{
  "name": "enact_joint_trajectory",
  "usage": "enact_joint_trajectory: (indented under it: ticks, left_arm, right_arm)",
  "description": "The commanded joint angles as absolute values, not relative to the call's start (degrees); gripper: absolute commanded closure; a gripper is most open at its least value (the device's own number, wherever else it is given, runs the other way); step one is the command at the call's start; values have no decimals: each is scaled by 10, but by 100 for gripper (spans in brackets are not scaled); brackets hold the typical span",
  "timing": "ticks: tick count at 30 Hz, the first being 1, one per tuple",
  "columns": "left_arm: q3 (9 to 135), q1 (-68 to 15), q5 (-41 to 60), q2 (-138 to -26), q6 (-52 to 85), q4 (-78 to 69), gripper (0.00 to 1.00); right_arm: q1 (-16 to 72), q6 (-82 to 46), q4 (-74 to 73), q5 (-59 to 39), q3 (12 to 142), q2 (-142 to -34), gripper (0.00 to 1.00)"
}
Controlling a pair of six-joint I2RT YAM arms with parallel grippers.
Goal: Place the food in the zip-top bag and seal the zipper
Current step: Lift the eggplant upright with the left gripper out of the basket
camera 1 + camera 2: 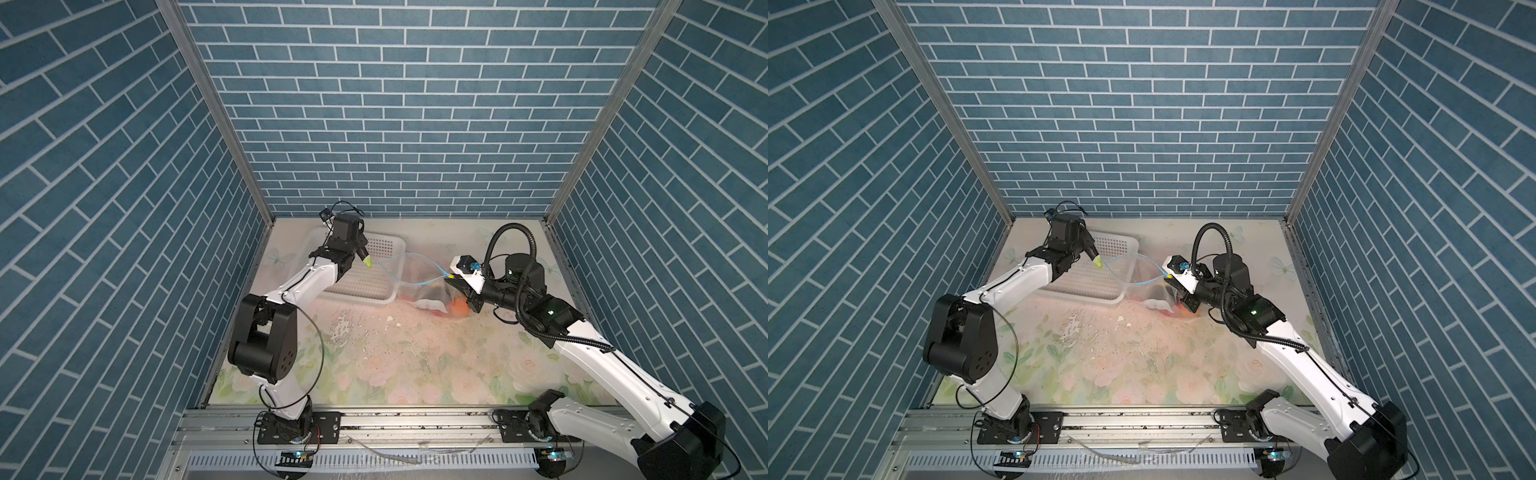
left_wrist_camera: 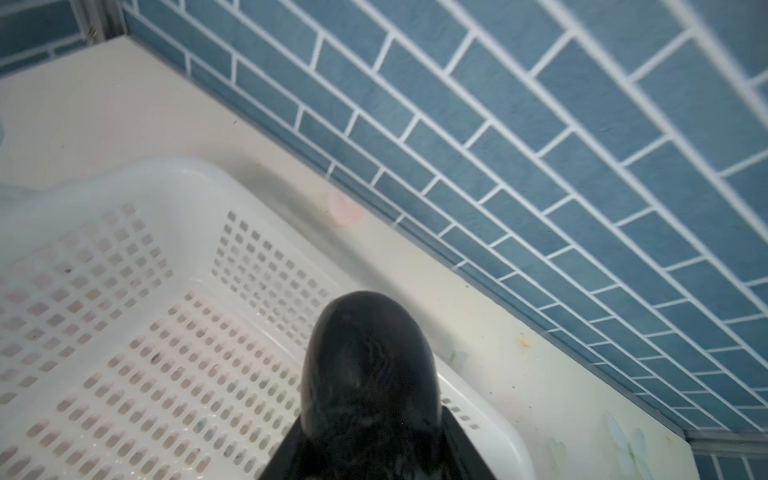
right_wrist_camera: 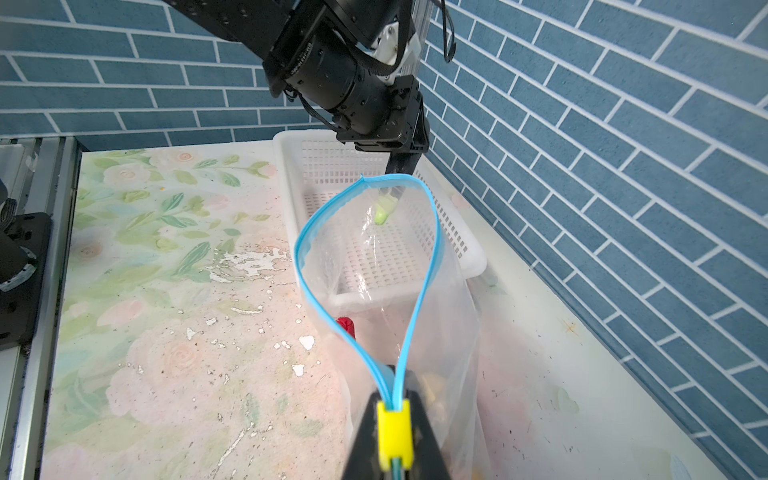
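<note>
The clear zip-top bag (image 1: 419,274) hangs from my right gripper beside the basket, its mouth gaping in a loop. My right gripper (image 3: 395,386) is shut on the yellow slider (image 3: 393,432) at one end of the light blue zipper (image 3: 305,282); it also shows in both top views (image 1: 451,280) (image 1: 1169,278). At the far end, my left gripper (image 1: 368,262) (image 3: 384,210) holds a dark eggplant with a green tip over the basket. Food lies low in the bag: an orange lump (image 1: 457,309) and a red chili (image 3: 347,326). In the left wrist view the bag is hidden.
A white perforated basket (image 1: 386,249) (image 2: 166,174) stands at the back left, under the left gripper. The blue brick back wall (image 1: 407,166) is close behind it. The floral table cover has peeled white patches (image 1: 345,328). A metal rail (image 1: 374,424) runs along the front.
</note>
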State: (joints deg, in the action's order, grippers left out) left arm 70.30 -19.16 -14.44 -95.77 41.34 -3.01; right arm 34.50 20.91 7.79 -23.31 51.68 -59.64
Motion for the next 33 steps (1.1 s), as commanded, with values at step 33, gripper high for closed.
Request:
enact_joint_trajectory:
  ticks: [33]
  left_arm:
    - [412, -230, 227, -767, 241, -707, 68]
  right_arm:
    - [347, 214, 43, -216, 480, -576, 100]
